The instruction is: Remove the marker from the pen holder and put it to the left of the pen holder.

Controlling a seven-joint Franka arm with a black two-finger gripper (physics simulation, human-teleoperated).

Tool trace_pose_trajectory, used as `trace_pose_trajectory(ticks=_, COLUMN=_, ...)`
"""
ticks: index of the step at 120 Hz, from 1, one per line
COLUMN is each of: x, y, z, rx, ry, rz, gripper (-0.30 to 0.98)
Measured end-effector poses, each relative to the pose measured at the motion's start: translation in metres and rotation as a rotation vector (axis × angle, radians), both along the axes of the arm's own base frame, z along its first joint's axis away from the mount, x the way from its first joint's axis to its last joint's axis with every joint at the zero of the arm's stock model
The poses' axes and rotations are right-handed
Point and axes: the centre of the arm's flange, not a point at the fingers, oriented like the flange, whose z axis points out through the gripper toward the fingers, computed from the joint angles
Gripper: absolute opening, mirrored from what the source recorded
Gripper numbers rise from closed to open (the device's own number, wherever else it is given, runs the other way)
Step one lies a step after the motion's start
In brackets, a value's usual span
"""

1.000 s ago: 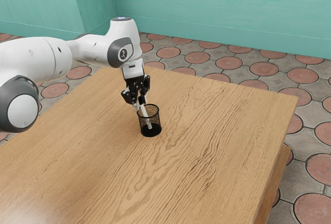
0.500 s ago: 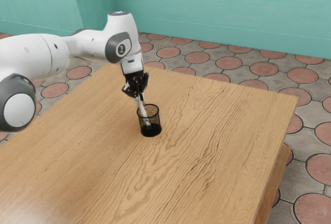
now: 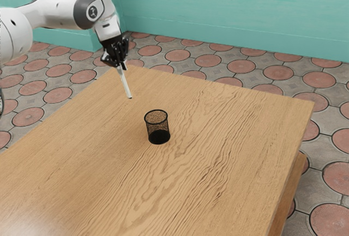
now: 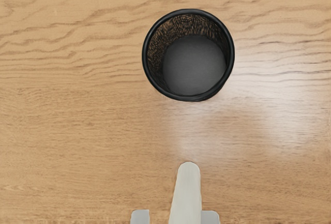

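the white arm (image 3: 56, 11) comes in from the exterior view's left, bending down at the wrist (image 3: 107, 27). the black gripper (image 3: 121, 65) hangs in the air, pointing down with a slight tilt, its fingers closed in a grip.

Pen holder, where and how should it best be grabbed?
I'd pinch the pen holder's rim from straight above, the claw straddling the wall: it stands upright, its round mouth is open and empty, and the mesh wall looks thin. The marker hangs in the claw, so that would probably need setting down first.
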Motion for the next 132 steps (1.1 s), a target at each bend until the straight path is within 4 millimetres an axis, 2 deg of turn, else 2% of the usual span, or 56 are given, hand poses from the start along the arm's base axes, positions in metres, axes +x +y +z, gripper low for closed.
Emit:
trace_pose_trajectory(ticks=19, x=0.007, y=0.036, z=-0.058, rx=-0.018, ry=0.090, rz=0.044, gripper=-0.10)
trace_pose_trajectory(ticks=33, x=0.009, y=0.046, z=-0.088, rx=-0.040, ry=0.132, rz=0.060, gripper=-0.10)
trace_pose_trajectory(ticks=44, x=0.009, y=0.052, z=-0.096, rx=-0.064, ry=0.142, rz=0.072, gripper=-0.10)
trace_pose_trajectory(ticks=56, x=0.008, y=0.068, z=-0.111, rx=-0.112, ry=0.157, rz=0.106, gripper=-0.10)
trace_pose_trajectory(ticks=67, x=0.007, y=0.081, z=-0.130, rx=-0.199, ry=0.171, rz=0.146, gripper=-0.10)
trace_pose_trajectory(ticks=84, x=0.005, y=0.097, z=-0.145, rx=-0.339, ry=0.166, rz=0.196, gripper=-0.10)
trace_pose_trajectory(ticks=97, x=-0.001, y=0.118, z=-0.161, rx=-0.433, ry=0.164, rz=0.238, gripper=-0.10)
trace_pose_trajectory(ticks=128, x=-0.009, y=0.152, z=-0.186, rx=-0.576, ry=0.134, rz=0.277, gripper=-0.09)
trace_pose_trajectory(ticks=132, x=-0.009, y=0.152, z=-0.187, rx=-0.584, ry=0.132, rz=0.272, gripper=-0.04)
